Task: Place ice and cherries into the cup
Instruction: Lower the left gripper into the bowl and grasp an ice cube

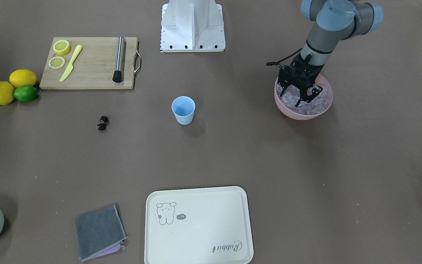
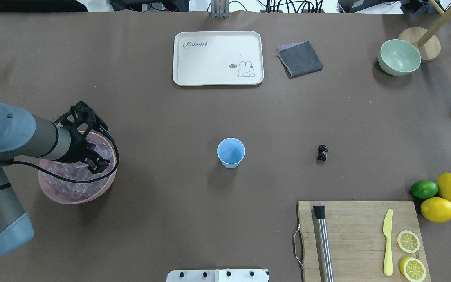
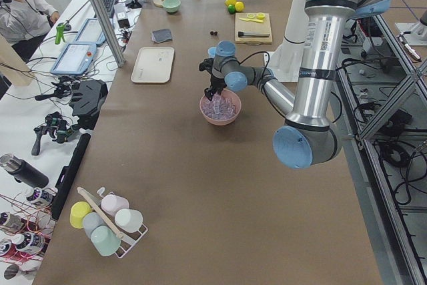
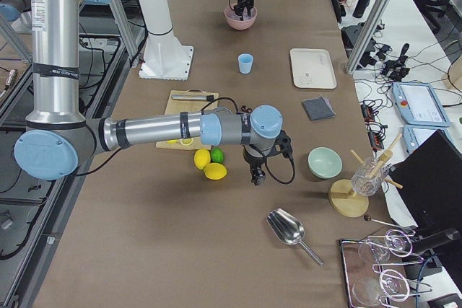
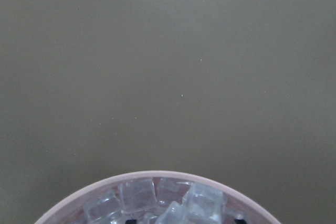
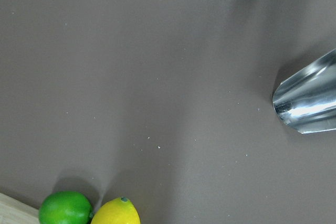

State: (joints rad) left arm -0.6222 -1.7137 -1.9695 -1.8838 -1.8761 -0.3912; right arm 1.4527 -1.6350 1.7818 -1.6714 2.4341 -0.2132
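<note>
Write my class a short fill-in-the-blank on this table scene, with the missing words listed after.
The left gripper reaches into the pink bowl, which is heaped with ____.
The pale blue cup stands upright and is ____ inside.
Beside the two whole lemons lies one green ____.
Missing words: ice, empty, lime.

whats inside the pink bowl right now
A heap of ice, with the fingers of the left gripper dipped into it. The ice hides the bottom of the pink bowl, and whether a cube is gripped cannot be seen.
</note>
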